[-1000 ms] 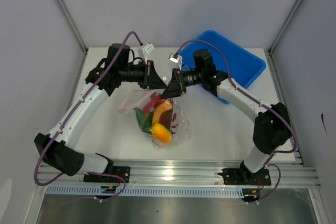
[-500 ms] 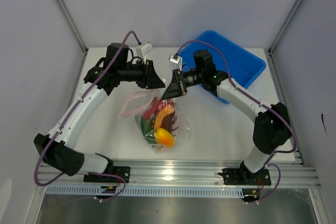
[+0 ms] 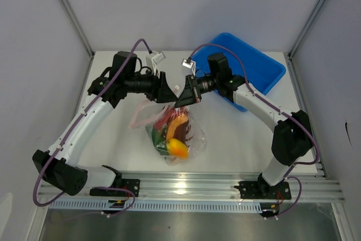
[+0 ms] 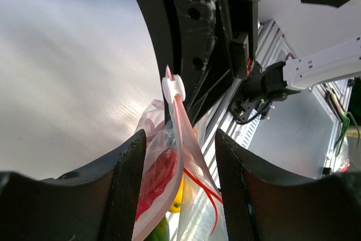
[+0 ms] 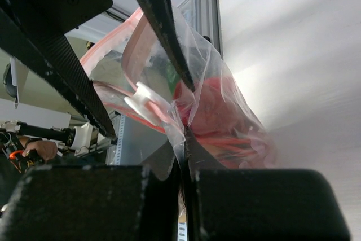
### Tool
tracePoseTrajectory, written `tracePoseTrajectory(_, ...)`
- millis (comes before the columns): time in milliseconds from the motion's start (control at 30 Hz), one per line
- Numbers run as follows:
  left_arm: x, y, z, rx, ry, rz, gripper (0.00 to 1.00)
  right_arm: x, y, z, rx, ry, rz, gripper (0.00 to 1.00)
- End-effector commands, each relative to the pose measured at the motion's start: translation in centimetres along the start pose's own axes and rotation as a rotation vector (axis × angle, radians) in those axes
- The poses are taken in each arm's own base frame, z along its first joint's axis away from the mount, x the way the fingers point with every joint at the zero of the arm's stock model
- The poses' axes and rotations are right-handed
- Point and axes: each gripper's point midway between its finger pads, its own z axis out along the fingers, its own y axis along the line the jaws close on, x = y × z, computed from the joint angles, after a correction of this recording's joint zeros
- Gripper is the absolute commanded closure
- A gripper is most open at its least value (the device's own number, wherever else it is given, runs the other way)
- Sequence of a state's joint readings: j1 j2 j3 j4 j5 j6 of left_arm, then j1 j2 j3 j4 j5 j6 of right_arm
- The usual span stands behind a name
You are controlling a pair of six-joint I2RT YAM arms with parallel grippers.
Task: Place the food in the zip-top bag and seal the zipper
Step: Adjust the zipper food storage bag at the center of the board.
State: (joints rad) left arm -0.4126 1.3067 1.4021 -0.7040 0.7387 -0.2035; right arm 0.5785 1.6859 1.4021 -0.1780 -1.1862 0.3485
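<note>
Pink zipper [image 4: 179,111] pinched, left fingers [image 4: 124,196] apart

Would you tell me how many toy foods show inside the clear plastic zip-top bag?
4 in the clear zip-top bag: a red chili pepper farthest, an orange piece to its right, a green pepper left, a yellow-orange fruit nearest. Others may be hidden.

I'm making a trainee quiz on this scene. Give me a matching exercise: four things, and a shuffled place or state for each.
1. left pincer
2. right pincer
3. blue plastic bin
4. yellow-orange rounded toy fruit

A. inside the clear plastic zip-top bag
B. shut on the bag's edge
C. white table's far right corner
D. open, straddling the bag's top

Pairs: 1-D, 2-B, 3-C, 4-A
</note>
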Motion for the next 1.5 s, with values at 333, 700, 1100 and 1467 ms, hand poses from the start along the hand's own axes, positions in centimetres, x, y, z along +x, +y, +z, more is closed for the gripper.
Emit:
tracePoseTrajectory(333, 2.0, 1.4, -1.4, -0.186, 0.028, 0.096, 0.66, -2.5, 0.9, -1.0, 0.015, -0.035, -0.016, 1.0)
tracePoseTrajectory(700, 1.5, 0.0, -1.0, -0.101, 0.013, 0.107, 1.0, -2.3, 2.8, -1.5, -0.067, -0.021, -0.089, 0.49)
tracePoseTrajectory(1100, 1.5, -1.5, -0.4, 0.001, 0.011, 0.086, 1.0, -2.7, 2.6, -1.1, -0.112, -0.003, -0.058, 0.9)
tracePoseTrajectory(1467, -1.0, -1.7, -0.3, -0.009, -0.04, 0.046, 0.63, -1.6, 2.2, -1.0, -0.02, 0.002, -0.052, 1.0)
